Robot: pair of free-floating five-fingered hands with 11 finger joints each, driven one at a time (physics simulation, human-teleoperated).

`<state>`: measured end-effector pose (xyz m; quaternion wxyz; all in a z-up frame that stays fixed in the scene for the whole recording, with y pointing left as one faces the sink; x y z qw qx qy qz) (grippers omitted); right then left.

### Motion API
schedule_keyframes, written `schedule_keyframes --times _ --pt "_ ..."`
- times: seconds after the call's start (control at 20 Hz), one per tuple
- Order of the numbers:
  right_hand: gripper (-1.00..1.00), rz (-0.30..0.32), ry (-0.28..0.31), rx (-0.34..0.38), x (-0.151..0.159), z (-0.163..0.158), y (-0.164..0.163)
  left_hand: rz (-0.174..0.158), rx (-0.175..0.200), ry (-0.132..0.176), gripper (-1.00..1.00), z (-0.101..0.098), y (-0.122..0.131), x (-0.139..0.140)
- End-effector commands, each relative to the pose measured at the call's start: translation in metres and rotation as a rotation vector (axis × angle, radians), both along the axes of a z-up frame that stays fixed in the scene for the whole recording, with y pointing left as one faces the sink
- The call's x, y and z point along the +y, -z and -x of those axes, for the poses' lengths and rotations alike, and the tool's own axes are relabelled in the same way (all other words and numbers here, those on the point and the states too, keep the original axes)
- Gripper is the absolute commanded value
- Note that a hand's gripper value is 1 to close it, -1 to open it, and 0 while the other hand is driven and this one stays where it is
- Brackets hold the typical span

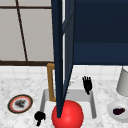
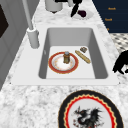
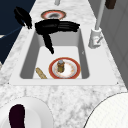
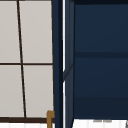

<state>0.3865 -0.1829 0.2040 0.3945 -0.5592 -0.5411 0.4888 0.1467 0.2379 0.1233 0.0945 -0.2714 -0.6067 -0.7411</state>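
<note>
My right hand (image 1: 87,84) hovers over the back of the sink (image 1: 93,105), fingers straight and pointing up in the front view, holding nothing; in the right side view it (image 3: 53,27) stretches flat across the far end of the basin, thumb hanging down toward the bowl. My left hand (image 1: 39,116) floats at the sink's front left corner, above the counter edge, fingers curled in on themselves and gripping nothing; from the left side it (image 2: 122,63) shows at the picture's right edge. Below, on the sink floor, lies a red-rimmed plate (image 3: 65,69) with a small brown jar (image 3: 60,65) standing upright on it, and just beside the plate a tan, stick-like piece of bread (image 3: 41,73). A faucet (image 3: 96,35) stands on the sink's back rim. On the marble counter to the left sits a decorated plate (image 1: 20,103) with a dark dragon-like figure, and to the right a white plate (image 1: 112,115) bearing a dark purple eggplant (image 1: 118,111). An open dark blue cabinet door (image 1: 61,50) hangs edge-on in front, and a red ball (image 1: 68,115) sits low before the sink.
</note>
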Motion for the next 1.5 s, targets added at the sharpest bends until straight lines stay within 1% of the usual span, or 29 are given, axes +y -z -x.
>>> schedule_keyframes --times 0.0,0.25,0.6,0.65,0.7,0.75,0.8,0.95,1.0,1.05,1.1,1.15,1.45 --pt "-1.00 -0.107 -0.022 0.000 0.003 -0.026 -0.006 0.000 0.000 0.000 0.00 0.000 0.000 0.000" --pt "-1.00 -0.146 -0.041 0.011 0.007 -0.051 -0.015 0.000 0.000 0.000 0.00 0.000 0.000 0.000" --pt "-1.00 -0.216 -0.065 0.029 0.009 -0.080 -0.023 0.000 0.000 0.000 0.00 0.000 0.000 0.000" --pt "-1.00 -0.210 -0.079 0.041 0.010 -0.081 -0.025 0.000 0.000 0.000 0.00 0.000 0.000 0.000" --pt "-1.00 -0.190 -0.098 0.053 0.012 -0.081 -0.023 0.000 0.000 0.000 0.00 0.000 0.000 0.000" --pt "-1.00 -0.138 -0.081 0.080 0.011 -0.080 -0.022 0.000 0.000 0.000 0.00 0.000 0.000 0.000" --pt "-1.00 -0.115 -0.012 0.009 0.009 -0.077 -0.023 0.000 0.000 0.000 0.00 0.000 0.000 0.000" --pt "-1.00 -0.116 -0.024 0.010 0.010 -0.079 -0.024 0.000 0.000 0.000 0.00 0.000 0.000 0.000" --pt "-1.00 -0.116 -0.023 0.024 0.014 -0.080 -0.021 0.000 0.000 0.000 0.00 0.000 0.000 0.000" --pt "-1.00 -0.144 -0.021 0.060 0.012 -0.089 -0.024 0.000 0.000 0.000 0.00 0.000 0.000 0.000" --pt "-1.00 -0.186 -0.042 0.092 0.018 -0.098 -0.024 0.000 0.000 0.000 0.00 0.000 0.000 0.000" --pt "-1.00 -0.215 -0.067 0.105 0.023 -0.097 -0.024 0.000 0.000 0.000 0.00 0.000 0.000 0.000" --pt "-1.00 -0.257 -0.109 0.172 0.025 -0.106 -0.026 0.000 0.000 0.000 0.00 0.000 0.000 0.000"
